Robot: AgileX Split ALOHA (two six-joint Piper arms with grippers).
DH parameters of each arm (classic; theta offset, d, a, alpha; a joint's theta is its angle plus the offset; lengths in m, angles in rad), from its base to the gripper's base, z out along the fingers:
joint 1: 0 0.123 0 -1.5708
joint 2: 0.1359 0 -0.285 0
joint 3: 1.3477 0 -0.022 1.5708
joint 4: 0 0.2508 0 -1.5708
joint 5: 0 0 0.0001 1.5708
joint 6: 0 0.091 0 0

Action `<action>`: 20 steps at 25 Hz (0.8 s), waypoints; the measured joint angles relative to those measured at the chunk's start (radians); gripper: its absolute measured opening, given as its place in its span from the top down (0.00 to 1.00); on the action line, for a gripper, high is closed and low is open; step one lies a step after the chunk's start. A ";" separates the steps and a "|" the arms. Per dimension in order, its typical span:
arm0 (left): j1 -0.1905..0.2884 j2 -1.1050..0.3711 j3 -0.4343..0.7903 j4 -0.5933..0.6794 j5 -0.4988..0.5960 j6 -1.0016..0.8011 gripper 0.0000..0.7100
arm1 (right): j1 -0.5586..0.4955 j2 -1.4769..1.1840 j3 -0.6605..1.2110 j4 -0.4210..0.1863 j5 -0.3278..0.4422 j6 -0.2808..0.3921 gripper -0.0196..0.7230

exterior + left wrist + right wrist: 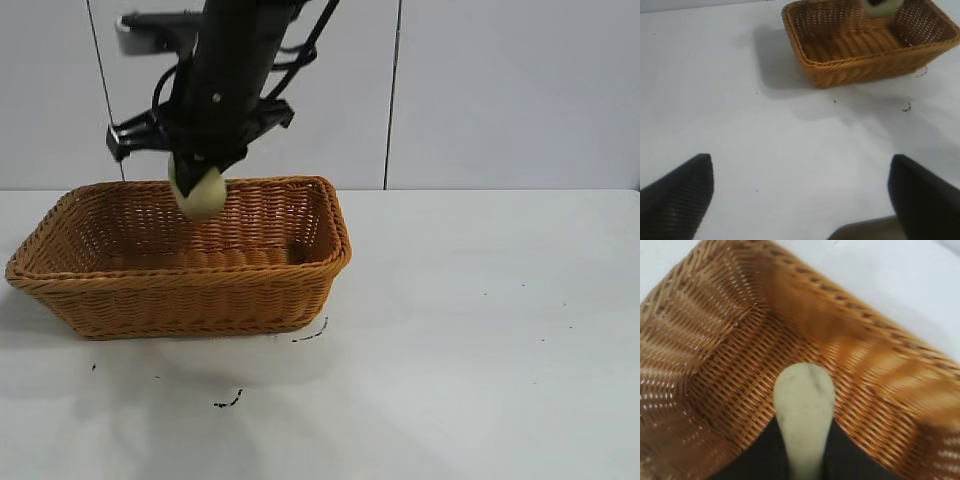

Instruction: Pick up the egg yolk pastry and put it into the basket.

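The egg yolk pastry [200, 192], a pale yellow-green puck, is held edge-on between the black fingers of my right gripper [203, 172], which is shut on it. It hangs above the back part of the orange-brown wicker basket [200, 290], just over the rim. In the right wrist view the pastry [804, 405] sits in the gripper [805, 460] over the basket's woven floor [715, 340]. My left gripper [801, 165] is open and empty, high over bare table, far from the basket [860, 65]. It is out of the exterior view.
The basket stands on the left half of a white table [480, 330]. A few small dark marks [228, 402] lie on the table in front of the basket. A pale panelled wall stands behind the table.
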 joint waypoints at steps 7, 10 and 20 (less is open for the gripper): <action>0.000 0.000 0.000 0.000 0.000 0.000 0.02 | 0.000 0.061 -0.008 -0.003 -0.034 0.010 0.39; 0.000 0.000 0.000 0.000 0.000 0.000 0.02 | 0.000 0.047 -0.048 -0.007 -0.016 0.012 0.18; 0.000 0.000 0.000 0.000 0.000 0.000 0.02 | -0.173 -0.015 -0.242 -0.018 0.259 0.036 0.12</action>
